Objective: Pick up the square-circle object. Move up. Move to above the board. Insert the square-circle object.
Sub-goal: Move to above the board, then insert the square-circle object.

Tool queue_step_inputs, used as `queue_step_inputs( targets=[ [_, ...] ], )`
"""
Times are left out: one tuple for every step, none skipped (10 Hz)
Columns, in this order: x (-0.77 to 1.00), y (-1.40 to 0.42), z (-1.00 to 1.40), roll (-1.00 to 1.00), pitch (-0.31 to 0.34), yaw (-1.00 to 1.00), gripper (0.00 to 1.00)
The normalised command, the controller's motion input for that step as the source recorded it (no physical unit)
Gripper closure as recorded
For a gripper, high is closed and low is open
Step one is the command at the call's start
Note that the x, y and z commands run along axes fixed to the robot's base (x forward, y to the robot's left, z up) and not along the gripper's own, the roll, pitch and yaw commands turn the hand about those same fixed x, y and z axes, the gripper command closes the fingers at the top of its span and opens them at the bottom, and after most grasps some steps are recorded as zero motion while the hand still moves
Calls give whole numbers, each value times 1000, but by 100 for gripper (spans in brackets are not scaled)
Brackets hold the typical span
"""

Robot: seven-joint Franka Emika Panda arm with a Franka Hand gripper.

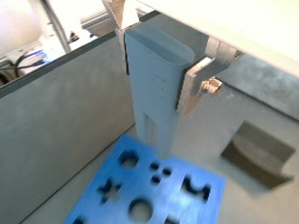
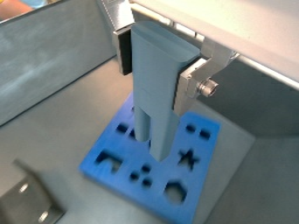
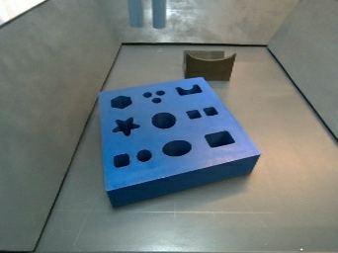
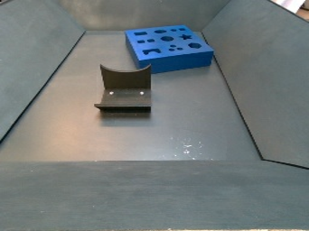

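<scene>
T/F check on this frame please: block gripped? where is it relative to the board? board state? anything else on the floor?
1. The gripper holds the square-circle object between its fingers. True.
2. The square-circle object is already seated in a hole of the board. False: in both wrist views it hangs above the board, its lower end clear of the surface.
3. The board lies flat on the floor. True.
4. The dark notched block sits on top of the board. False: it stands on the floor, apart from the board.
5. The square-circle object hangs upright. True: its long side is vertical in both wrist views.
</scene>
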Motion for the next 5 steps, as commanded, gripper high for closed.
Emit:
queue_step_inputs(
  targets=[
    [288, -739, 124, 52, 142, 14, 100],
    [201, -394, 68, 70, 136, 10, 100],
    [146, -248, 49, 82, 118, 13, 100],
    [118, -188, 39, 92, 103, 12, 100],
    [9, 0, -174, -96, 0, 3, 100]
  ],
)
